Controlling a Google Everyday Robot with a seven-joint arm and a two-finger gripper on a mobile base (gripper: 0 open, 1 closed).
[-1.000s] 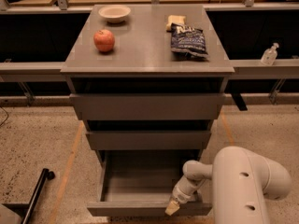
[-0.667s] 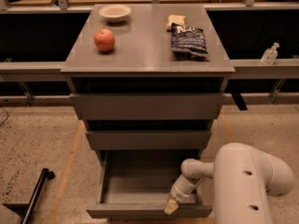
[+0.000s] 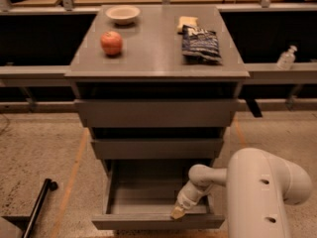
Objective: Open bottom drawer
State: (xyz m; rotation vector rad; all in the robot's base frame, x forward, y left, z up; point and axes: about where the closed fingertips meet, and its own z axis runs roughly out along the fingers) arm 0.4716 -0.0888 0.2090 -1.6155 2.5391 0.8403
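The bottom drawer [image 3: 158, 221] of the grey cabinet stands pulled out, with its grey tray [image 3: 143, 192] showing inside. Its flat front is at the lower edge of the view. My gripper [image 3: 178, 213] hangs from the white arm [image 3: 257, 187] and reaches down into the drawer at its right side, with the tip just behind the front panel. The mid-sized drawer front [image 3: 157, 148] and the tallest drawer front [image 3: 156, 113] above it are closed.
On the cabinet top [image 3: 153, 58] lie a red apple [image 3: 112, 42], a white bowl [image 3: 123, 14], a dark chip bag [image 3: 200, 43] and a yellowish item [image 3: 187, 23]. A clear bottle [image 3: 286, 57] stands on the right ledge. A black pole [image 3: 37, 207] lies on the floor at left.
The gripper has stayed at the drawer's right front corner, and the bottom drawer has barely moved.
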